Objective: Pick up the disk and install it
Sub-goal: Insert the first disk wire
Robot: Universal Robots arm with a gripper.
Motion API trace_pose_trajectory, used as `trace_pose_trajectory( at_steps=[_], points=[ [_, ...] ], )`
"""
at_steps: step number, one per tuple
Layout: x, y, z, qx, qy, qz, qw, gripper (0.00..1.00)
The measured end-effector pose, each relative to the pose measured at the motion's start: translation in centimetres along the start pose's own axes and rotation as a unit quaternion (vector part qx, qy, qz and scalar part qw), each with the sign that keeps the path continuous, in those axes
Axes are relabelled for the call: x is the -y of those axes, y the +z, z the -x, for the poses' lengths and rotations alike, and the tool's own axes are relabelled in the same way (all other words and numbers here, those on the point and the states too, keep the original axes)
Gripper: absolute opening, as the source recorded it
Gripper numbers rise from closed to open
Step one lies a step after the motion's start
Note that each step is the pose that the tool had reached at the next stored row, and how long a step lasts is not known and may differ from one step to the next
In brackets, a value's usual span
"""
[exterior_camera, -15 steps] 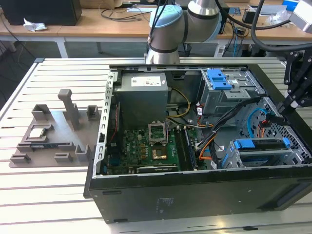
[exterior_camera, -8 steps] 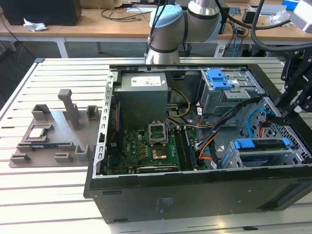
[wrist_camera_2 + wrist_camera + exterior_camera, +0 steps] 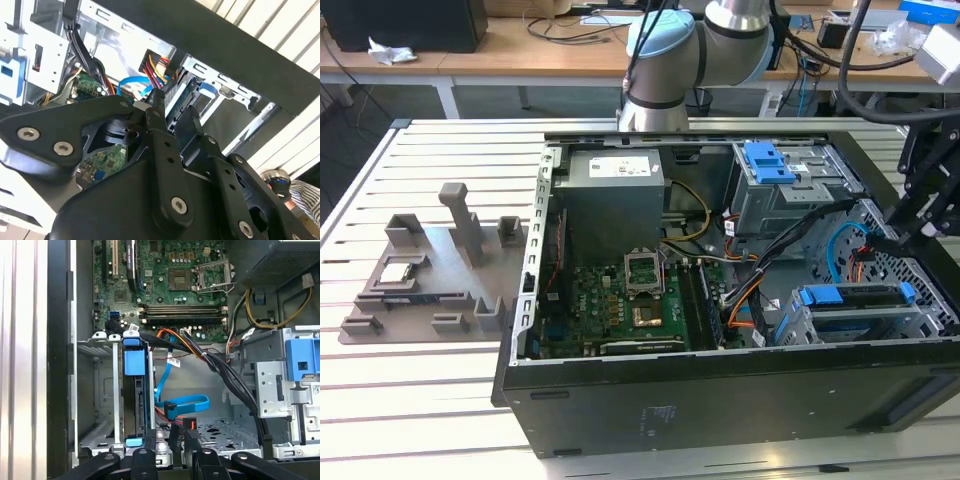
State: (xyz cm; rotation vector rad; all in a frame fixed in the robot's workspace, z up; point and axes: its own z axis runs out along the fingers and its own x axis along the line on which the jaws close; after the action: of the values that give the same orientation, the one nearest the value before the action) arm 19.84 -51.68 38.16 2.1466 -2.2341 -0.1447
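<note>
Nearest you, the gripper (image 3: 176,450) hangs with its fingers close together and nothing between them, just beside the drive cage (image 3: 102,390) where the disk (image 3: 136,390) sits on edge in its blue carrier, with the motherboard (image 3: 170,285) farther back.

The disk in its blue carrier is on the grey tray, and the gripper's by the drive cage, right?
No: the disk sits slotted in the drive cage inside the computer, as the first wrist view shows, not on the grey tray. The gripper is by that cage.
</note>
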Motion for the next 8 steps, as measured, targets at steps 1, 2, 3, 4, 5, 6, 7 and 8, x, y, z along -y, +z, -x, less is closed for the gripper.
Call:
trace_pose_trajectory(
  at_steps=[1, 2, 3, 4, 5, 6, 7, 8],
  points=[
    [0.05, 0.42, 0.24, 0.0005, 0.004, 0.0005, 1.0, 0.36],
    [0.07, 0.7, 0.41, 0.0007, 0.007, 0.0007, 1.0, 0.36],
    [0.09, 0.9, 0.5, 0.0009, 0.009, 0.0008, 1.0, 0.36],
    [0.14, 1.2, 0.61, 0.0012, 0.012, 0.0009, 0.9999, 0.36],
    [0.18, 1.4, 0.63, 0.0012, 0.013, 0.0009, 0.9999, 0.36],
    [0.2, 1.54, 0.62, 0.001, 0.014, 0.0008, 0.9999, 0.36],
    [0.26, 1.74, 0.62, 0.0006, 0.016, 0.0007, 0.9999, 0.36],
    [0.32, 1.99, 0.61, 0.0006, 0.018, 0.0006, 0.9998, 0.36]
  ],
)
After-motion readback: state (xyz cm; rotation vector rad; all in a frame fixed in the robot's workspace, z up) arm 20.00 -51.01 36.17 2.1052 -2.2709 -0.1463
